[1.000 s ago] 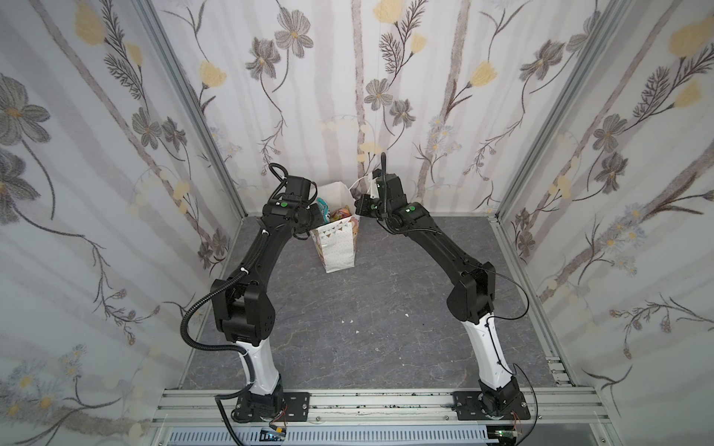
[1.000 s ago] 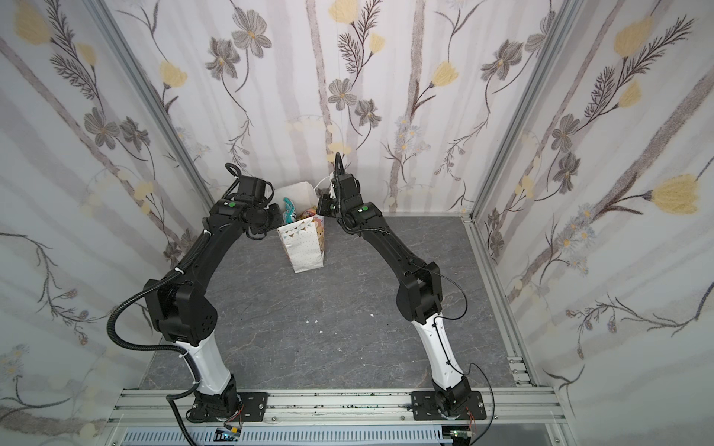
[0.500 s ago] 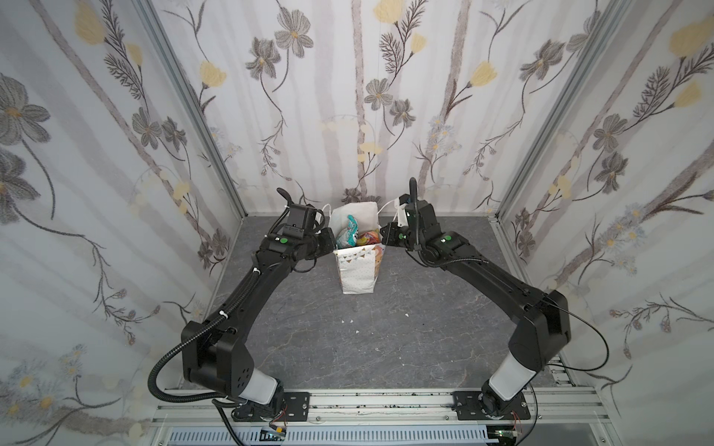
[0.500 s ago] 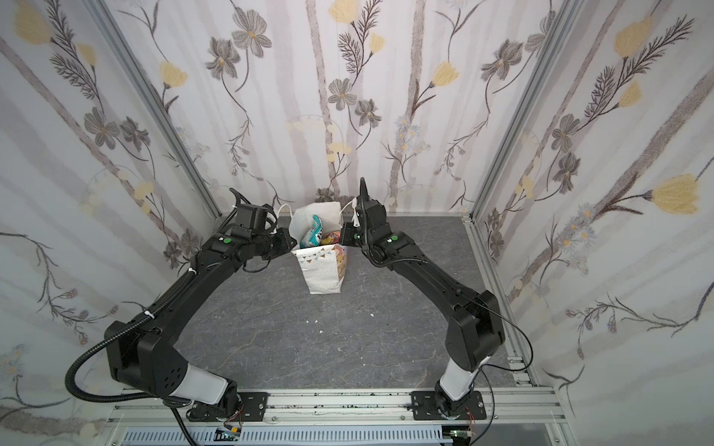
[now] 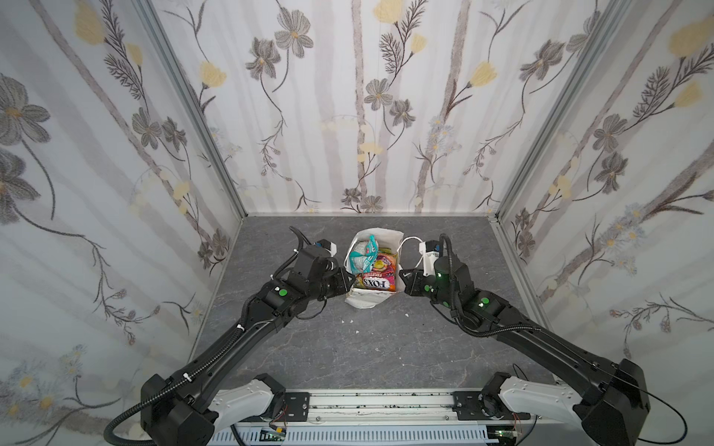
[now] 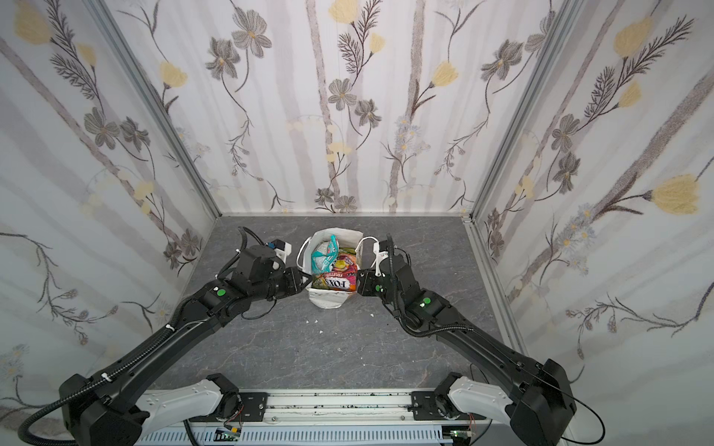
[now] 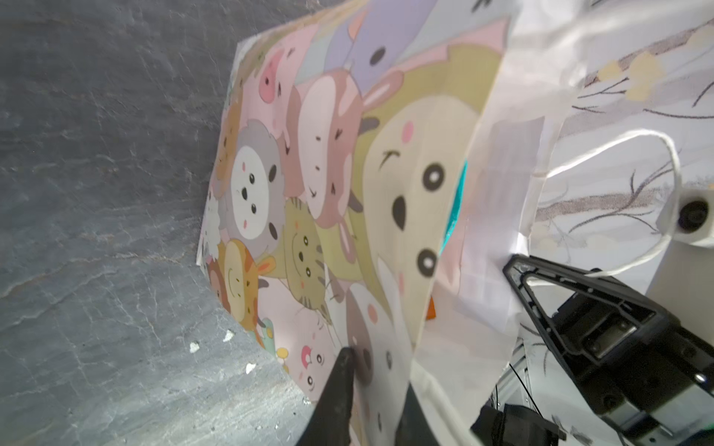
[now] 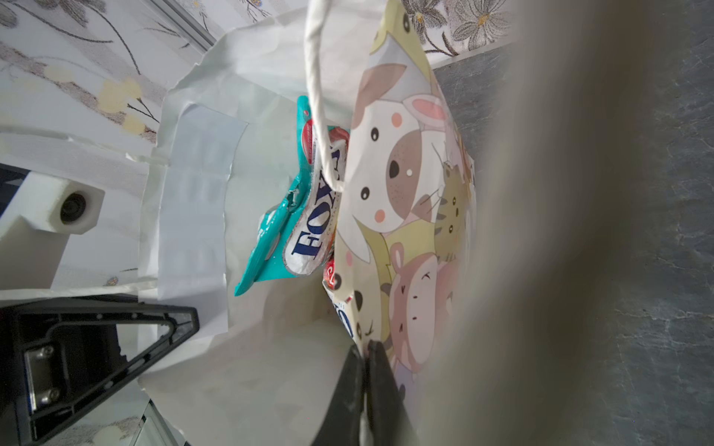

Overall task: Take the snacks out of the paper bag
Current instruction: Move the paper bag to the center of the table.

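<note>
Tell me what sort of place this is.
Likely a staged robot-training cell, not a real room: floral-wallpaper panels in aluminium framing, a grey stone-look tabletop, two arms bolted to a front rail.

The paper bag (image 5: 365, 300) stands on the tabletop (image 5: 347, 347), toward the back wall (image 5: 367, 116), between my two arms. My left gripper (image 5: 349, 284) meets its left side, and the wall there runs between my fingers (image 7: 342, 382). My right gripper (image 5: 403, 285) pinches the rim of the right wall, where a cord handle (image 8: 315, 96) is fixed. The snacks (image 5: 380, 266) sit inside the bag: a FOX'S packet (image 5: 374, 284) lies against the front wall, and another packet (image 5: 363, 255) is behind it, toward the back left.
</note>
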Tool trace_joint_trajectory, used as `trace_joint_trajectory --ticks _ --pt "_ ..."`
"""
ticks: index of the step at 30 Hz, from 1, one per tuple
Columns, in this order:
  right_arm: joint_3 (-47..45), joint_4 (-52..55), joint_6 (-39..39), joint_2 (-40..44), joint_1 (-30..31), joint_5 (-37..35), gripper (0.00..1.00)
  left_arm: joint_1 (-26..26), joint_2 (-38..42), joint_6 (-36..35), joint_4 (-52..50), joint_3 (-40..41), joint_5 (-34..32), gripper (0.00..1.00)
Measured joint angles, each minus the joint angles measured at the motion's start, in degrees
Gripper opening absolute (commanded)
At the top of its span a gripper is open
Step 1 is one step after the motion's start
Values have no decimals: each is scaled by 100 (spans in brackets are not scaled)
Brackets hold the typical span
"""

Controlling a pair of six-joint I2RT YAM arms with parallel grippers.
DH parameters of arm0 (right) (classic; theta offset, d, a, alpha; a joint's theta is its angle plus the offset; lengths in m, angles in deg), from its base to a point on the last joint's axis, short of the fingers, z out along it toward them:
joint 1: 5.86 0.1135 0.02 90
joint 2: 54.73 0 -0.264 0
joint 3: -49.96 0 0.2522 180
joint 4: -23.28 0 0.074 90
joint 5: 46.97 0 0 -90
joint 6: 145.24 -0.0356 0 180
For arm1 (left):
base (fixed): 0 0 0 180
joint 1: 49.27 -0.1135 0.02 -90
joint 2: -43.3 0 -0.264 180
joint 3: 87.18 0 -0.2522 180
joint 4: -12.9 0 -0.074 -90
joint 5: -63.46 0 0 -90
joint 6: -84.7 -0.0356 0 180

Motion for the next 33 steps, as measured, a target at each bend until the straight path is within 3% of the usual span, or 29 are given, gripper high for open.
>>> trace_joint_trajectory --ticks 10,13,17,19,22,28,33 --pt "605 503 -70 160 48 -280 6 192 79 138 -374 -374 -555 4" --pt "874 584 15 9 48 -282 9 201 -109 118 -409 -542 -579 6" --pt "1010 514 81 -87 50 -310 20 210 -256 87 -404 -599 -581 19" --pt "994 514 116 -87 42 -350 33 205 -251 81 -407 -560 -603 40" --pt "918 564 142 -9 42 -413 41 205 -181 96 -422 -468 -616 56" --pt "1193 1034 162 339 42 -658 53 205 175 31 -675 -568 -675 78" --pt "1628 1550 125 780 48 -885 56 205 632 -535 -1051 -1051 -774 89"
